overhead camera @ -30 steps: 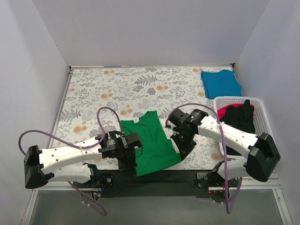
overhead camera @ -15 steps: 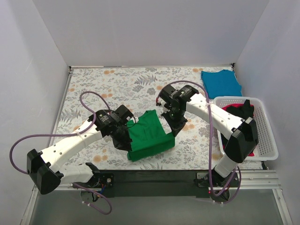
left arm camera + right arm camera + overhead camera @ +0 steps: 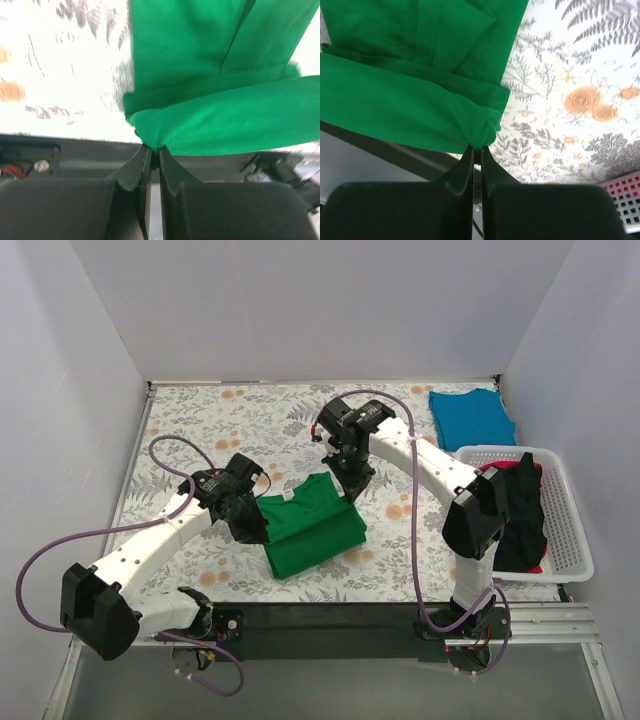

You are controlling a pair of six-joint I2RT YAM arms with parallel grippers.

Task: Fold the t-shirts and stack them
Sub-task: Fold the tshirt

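left fingers (image 3: 134, 172) and right fingers (image 3: 463, 169) pinch the green t-shirt (image 3: 315, 530).

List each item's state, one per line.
Bright green fabric t-shirt: partly folded, edge pinched at both corners.
Teal-blue fabric t-shirt: folded, lying flat.
White slotted plastic basket: upright, holding clothes.
Black fabric t-shirt: crumpled in basket.
Left tool: shut on green t-shirt.
Right tool: shut on green t-shirt.

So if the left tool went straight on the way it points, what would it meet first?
The green t-shirt: the left tool is shut on its folded edge, with more green fabric directly ahead; depth beyond is unclear.
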